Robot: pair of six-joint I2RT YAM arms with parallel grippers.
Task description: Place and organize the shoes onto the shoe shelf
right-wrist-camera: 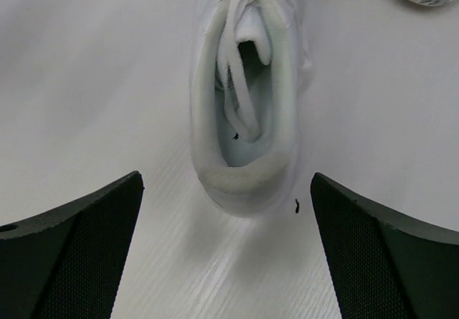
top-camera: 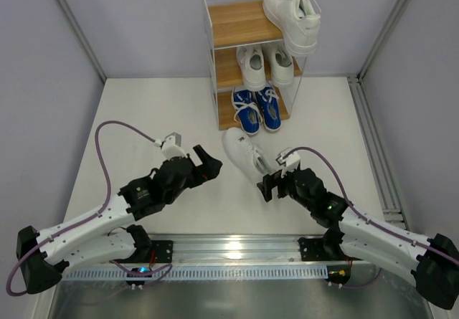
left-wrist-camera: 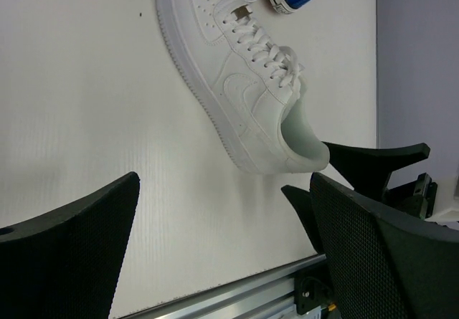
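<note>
Left gripper (top-camera: 207, 160) is hanging well above the worktop (top-camera: 143, 118) with its jaws spread wide and nothing sitting between them. A loose white sneaker (top-camera: 244, 154) is lying on its sole just ahead of it and off to its right. The toe is pointing away toward the shelf (top-camera: 237, 21) and the heel is pointing back at the right gripper (top-camera: 275, 179). The left gripper isn't touching the shoe at all.

Out past that sneaker's toe, ahead of both grippers, the shelf is standing at the far side of the worktop, and it's holding five shoes:
- **Bottom board:** the blue pair (top-camera: 247, 112) is sitting side by side, heels facing the grippers and just beyond the loose sneaker's toe.
- **Middle board:** a white pair (top-camera: 251, 67) is sitting side by side.
- **Top board:** a single white sneaker (top-camera: 292, 18) is sitting on the right half.

Right gripper is hovering lower with its jaws wide apart and isn't gripping anything. The loose sneaker's heel is sitting right in front of it, lined up with the gap between its fingers. In the wrist view you're looking straight down into the shoe's opening, with the laces trailing inside. I'm not seeing any contact between the fingers and the shoe.
</note>
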